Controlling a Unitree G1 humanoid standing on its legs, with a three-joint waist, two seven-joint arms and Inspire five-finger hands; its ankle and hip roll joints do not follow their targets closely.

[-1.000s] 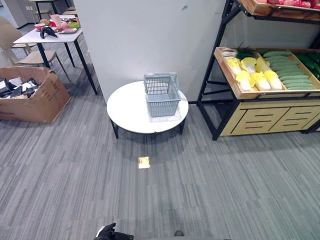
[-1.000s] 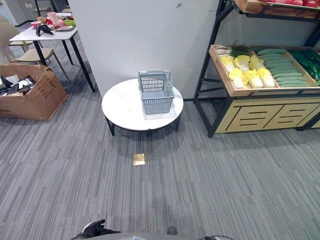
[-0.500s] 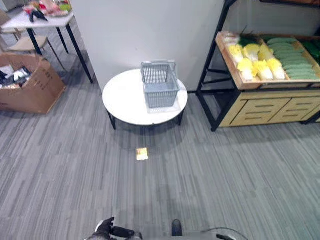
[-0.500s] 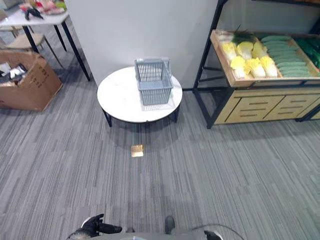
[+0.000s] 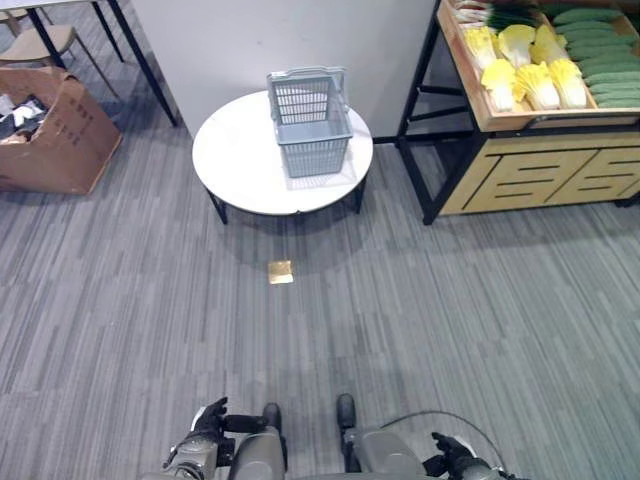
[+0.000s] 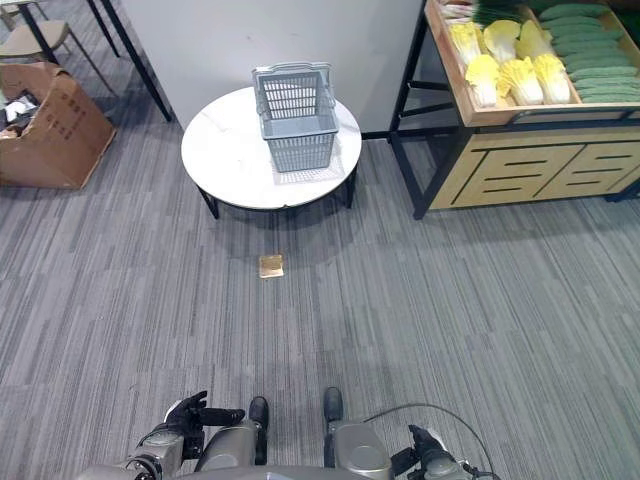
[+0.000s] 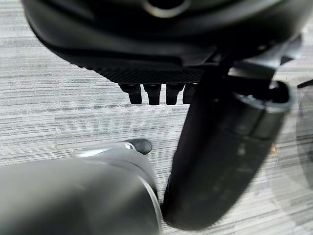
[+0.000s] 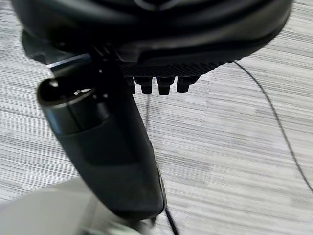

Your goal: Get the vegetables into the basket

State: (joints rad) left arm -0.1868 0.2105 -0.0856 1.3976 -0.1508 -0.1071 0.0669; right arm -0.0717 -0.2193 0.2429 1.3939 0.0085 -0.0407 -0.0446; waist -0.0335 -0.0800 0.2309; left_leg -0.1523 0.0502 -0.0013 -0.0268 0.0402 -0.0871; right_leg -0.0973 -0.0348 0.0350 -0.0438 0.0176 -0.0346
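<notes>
Both hands hang low at the robot's sides, well apart from the work: left hand (image 5: 208,428) and right hand (image 5: 452,455), each with fingers relaxed and loosely extended, holding and touching nothing. Grey plastic basket (image 5: 308,118) stands upright and empty on the round white surface (image 5: 240,170). Vegetables, namely yellow-white napa cabbages (image 5: 525,68) and green cucumbers (image 5: 600,50), lie in the wooden display tray (image 5: 470,85) of the shelf, beside the surface. Judged progress: none loaded; approach, picking and every transfer remain. A small yellowish tag (image 5: 281,272) lies on the grey floor (image 5: 450,310).
</notes>
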